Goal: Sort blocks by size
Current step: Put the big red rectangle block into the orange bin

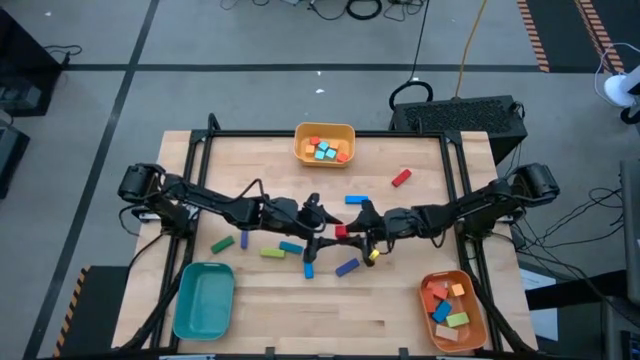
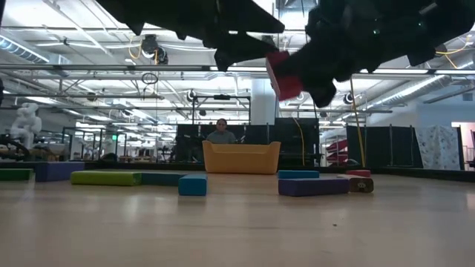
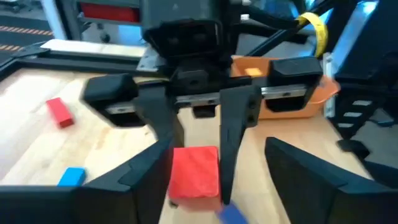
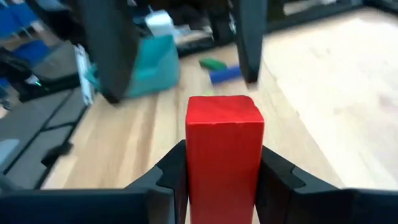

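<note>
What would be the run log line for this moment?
handover above table centre | right gripper shut on red block | left gripper open around it

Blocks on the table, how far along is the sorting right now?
Partly done. Small blocks lie in the yellow plastic tray and mid-size ones in the orange plastic tray; the teal plastic tray is empty. In hand: the right gripper clamps a red wooden block above mid-table, facing the open left gripper. Left: loose blocks, like the long purple bar.

Grey floor (image 1: pixel 250 40) with cables, hazard-striped tape, ceiling strip lights (image 2: pixel 44 26), a seated person (image 2: pixel 221 133) beyond.
</note>
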Controlling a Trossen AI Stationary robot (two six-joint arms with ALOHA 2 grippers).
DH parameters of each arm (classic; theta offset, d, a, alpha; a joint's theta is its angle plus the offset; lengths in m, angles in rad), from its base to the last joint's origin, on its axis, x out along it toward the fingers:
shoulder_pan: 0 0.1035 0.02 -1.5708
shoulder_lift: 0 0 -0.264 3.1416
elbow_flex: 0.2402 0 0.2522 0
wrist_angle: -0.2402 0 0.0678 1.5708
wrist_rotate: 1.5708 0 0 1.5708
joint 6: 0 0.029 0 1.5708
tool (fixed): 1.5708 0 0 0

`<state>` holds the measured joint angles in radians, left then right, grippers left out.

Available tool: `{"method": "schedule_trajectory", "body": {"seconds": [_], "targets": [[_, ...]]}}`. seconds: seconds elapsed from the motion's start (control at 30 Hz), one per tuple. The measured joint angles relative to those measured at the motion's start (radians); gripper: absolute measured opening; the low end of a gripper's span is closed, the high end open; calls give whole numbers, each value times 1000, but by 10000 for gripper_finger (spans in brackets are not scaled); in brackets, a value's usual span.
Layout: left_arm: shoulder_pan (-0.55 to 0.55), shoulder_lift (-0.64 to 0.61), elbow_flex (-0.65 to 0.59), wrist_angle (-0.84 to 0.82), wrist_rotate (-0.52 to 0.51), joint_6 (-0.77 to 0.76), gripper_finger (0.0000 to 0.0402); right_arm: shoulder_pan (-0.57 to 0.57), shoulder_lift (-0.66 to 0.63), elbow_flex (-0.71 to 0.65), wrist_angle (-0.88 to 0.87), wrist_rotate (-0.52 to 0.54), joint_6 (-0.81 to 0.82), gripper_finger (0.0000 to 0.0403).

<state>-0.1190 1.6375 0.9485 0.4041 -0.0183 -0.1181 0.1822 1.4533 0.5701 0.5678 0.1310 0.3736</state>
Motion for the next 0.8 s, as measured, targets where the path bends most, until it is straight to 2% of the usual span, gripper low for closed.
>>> {"method": "schedule_trajectory", "body": {"seconds": [0.1,0.27,0.47,0.8], "targets": [[14,0,0,-20,-17,4,271,0,-29,0,-125,0,40,114],[30,0,0,-58,-42,-5,273,28,-121,-1,-361,-2,111,114],[46,0,0,-119,-114,-4,273,115,-255,-1,-589,-1,206,114],[47,0,0,-161,-121,-5,273,295,-462,-1,-902,50,462,115]]}}
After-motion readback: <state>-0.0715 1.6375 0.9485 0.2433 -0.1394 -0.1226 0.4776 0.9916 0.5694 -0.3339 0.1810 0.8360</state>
